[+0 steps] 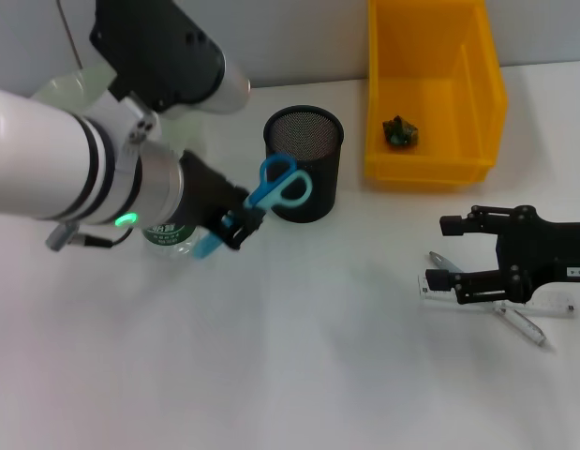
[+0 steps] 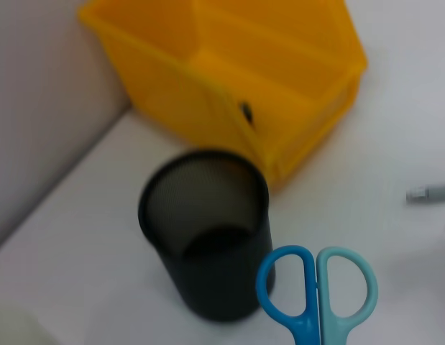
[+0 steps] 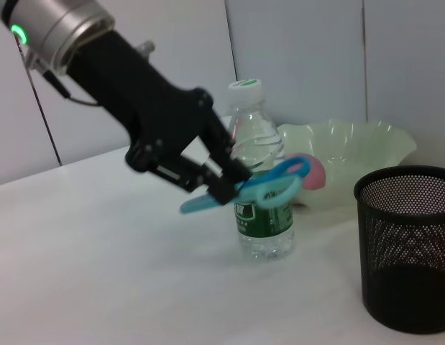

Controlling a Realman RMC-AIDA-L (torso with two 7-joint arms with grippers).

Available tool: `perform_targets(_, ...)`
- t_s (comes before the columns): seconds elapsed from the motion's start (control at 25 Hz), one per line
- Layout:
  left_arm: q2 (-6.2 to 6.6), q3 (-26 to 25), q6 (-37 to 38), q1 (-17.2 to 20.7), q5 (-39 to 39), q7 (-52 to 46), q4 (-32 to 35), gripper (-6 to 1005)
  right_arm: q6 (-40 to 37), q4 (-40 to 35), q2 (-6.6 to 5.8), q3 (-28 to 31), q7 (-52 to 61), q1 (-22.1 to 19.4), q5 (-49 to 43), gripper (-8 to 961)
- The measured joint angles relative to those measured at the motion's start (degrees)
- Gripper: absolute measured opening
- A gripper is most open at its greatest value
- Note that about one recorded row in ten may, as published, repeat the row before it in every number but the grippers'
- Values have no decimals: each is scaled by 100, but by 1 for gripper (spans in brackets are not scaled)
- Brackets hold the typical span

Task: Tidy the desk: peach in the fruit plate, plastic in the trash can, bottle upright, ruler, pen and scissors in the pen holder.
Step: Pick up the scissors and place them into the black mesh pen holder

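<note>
Fingers: left gripper [image 1: 235, 225] was clamped on the scissors [image 1: 275, 187]; right gripper [image 1: 451, 257] had its fingers spread apart, nothing between them.
Left gripper: hung above the table [image 1: 299, 356], at about 8 o'clock from the holder [image 1: 304, 161], arm reaching in from the 9 o'clock side of the head view.
Scissors: held by the blade end, blue handle loops pointing toward the holder and overlapping its near wall in the head view; in the left wrist view the loops [image 2: 317, 291] sat just beside the holder [image 2: 206, 231], outside its rim.
Holder: black mesh cup, upright, standing near the table's far edge at 12 o'clock.
Bottle: clear bottle [image 3: 259, 198] with a green label, upright, behind the left gripper [image 3: 226, 183] in the right wrist view; mostly hidden by the arm in the head view.
Plate: pale scalloped plate [image 3: 351, 154] behind the bottle, with a pink fruit, likely the peach [image 3: 313, 172], showing in it.
Bin: yellow bin [image 1: 434, 84] at 1 o'clock, a small dark crumpled scrap [image 1: 400, 131] on its floor.
Right gripper: low over the table at 3 o'clock, well apart from the holder.
Ruler and pen: clear ruler [image 1: 542, 302] lay flat under the right gripper; pen [image 1: 522, 324] lay slanted across it.
</note>
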Motion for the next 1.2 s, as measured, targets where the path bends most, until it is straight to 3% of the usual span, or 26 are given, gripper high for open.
perform_targets(0.8, 8, -595, -1632, -409, -1028, 1191, -851, 230, -1, -7, -4, 0, 2, 28, -30, 841)
perform_targets(1.04, 0, -578, -2716, -447, -1562, 1747, -1293, 231, -1, -14, -4, 0, 28, 30, -50, 841)
perform_targets(1.16, 0, -578, -2716, -447, -1562, 1747, -1293, 232, -1, -10, 1, 0, 29, 33, -54, 841)
perform_targets(1.2, 4, -610, -2985, -494, -1955, 2049, -1589, 232, -1, -10, 1, 0, 29, 33, -54, 841)
